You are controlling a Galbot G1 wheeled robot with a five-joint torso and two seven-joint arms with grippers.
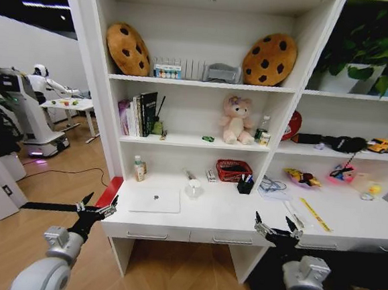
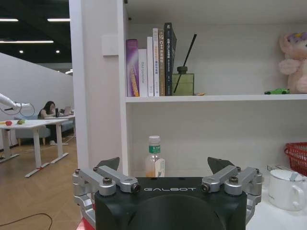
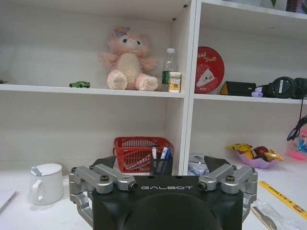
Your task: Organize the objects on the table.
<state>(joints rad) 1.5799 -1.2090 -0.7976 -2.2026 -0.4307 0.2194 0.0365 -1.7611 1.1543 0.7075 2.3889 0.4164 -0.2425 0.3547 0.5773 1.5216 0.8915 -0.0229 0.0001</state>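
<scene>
**Both grippers raised at the desk edge, nothing held**

I see the left gripper [image 1: 98,208] held off the left front corner of the table [image 1: 242,219], fingers spread apart and empty. The right gripper [image 1: 276,227] sits at the front edge of the table, right of centre, fingers likewise spread with nothing between them.

Working outward from the left gripper: the silver laptop [image 1: 155,200] lies closed on the desktop just beyond it. Behind the laptop, a small bottle [image 1: 139,169] with orange liquid stands near the left wall, and a white mug [image 1: 194,189] stands to the laptop's right.

Working outward from the right gripper: the yellow ruler [image 1: 315,214] lies flat on the desktop to its right. Farther back stand a black holder of pens [image 1: 245,184] and, just beside it, a red basket [image 1: 233,170].

On the shelf above the desktop, the green toy car [image 1: 208,139] rests left of the pink teddy bear [image 1: 237,120]. Another bottle [image 1: 262,129] stands to the bear's right.
</scene>
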